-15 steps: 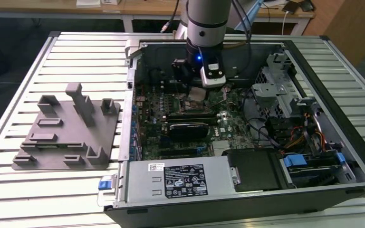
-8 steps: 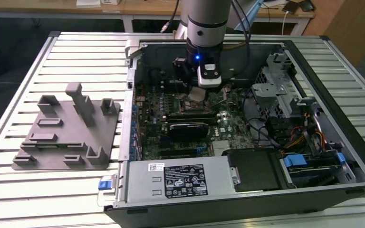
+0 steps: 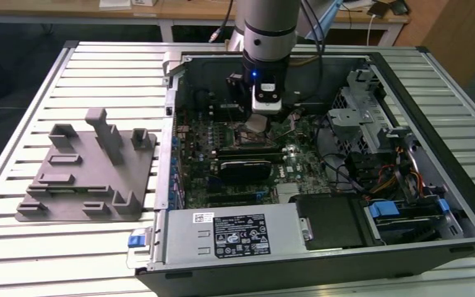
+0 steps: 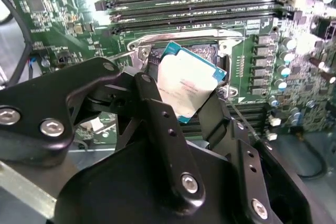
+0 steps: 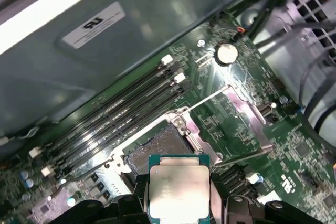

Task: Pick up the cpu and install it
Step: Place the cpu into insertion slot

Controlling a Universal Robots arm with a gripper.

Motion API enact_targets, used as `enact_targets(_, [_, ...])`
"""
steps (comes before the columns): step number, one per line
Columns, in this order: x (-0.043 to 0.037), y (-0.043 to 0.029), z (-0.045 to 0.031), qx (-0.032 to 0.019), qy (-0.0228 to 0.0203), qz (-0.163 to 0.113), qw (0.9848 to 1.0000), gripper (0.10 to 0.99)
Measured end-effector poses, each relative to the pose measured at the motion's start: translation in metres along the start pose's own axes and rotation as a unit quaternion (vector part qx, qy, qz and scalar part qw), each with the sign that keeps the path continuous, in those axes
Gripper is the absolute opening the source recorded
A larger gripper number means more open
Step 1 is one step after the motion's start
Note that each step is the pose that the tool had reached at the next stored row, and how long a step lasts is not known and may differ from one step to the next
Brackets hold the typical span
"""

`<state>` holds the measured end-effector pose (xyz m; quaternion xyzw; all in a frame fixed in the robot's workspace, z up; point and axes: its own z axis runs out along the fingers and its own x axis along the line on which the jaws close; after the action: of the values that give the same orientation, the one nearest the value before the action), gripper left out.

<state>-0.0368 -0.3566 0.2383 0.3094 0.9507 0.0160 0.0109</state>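
The fingers (image 4: 157, 111) are clamping the cpu (image 4: 186, 85) between them by its edges, hovering above the socket (image 5: 157, 148); light, stiff, fragile.

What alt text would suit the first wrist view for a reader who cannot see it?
The gripper holds the cpu, silver top facing the camera, by two opposite edges close to the open socket on a green motherboard. The socket's load plate is swung open, and a row of memory slots runs beside it.
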Motion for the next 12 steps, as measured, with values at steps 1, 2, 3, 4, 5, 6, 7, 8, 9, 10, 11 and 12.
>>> enact_targets(1, [0.0000, 0.0000, 0.0000, 0.0001, -0.0003, 0.007, 1.0000, 0.541])
enact_targets(2, [0.0000, 0.0000, 0.0000, 0.0002, -0.0005, 0.015, 0.9999, 0.541])
enact_targets(3, [0.0000, 0.0000, 0.0000, 0.0003, -0.0008, 0.023, 0.9997, 0.541])
enact_targets(4, [0.0000, 0.0000, 0.0000, 0.0004, -0.0011, 0.031, 0.9995, 0.541])
enact_targets(5, [0.0000, 0.0000, 0.0000, 0.0005, -0.0014, 0.038, 0.9993, 0.541])
enact_targets(6, [0.0000, 0.0000, 0.0000, 0.0005, -0.0017, 0.046, 0.9989, 0.541])
enact_targets(7, [0.0000, 0.0000, 0.0001, 0.0006, -0.0020, 0.054, 0.9985, 0.541])
enact_targets(8, [0.0000, 0.0000, 0.0001, 0.0007, -0.0023, 0.062, 0.9981, 0.541])
enact_targets(9, [0.0000, 0.0000, 0.0001, 0.0008, -0.0026, 0.069, 0.9976, 0.541])
enact_targets(10, [0.0000, 0.0000, 0.0001, 0.0009, -0.0028, 0.077, 0.9970, 0.541])
enact_targets(11, [0.0000, 0.0000, 0.0001, 0.0010, -0.0032, 0.085, 0.9964, 0.541])
enact_targets(12, [0.0000, 0.0000, 0.0002, 0.0010, -0.0034, 0.093, 0.9956, 0.541])
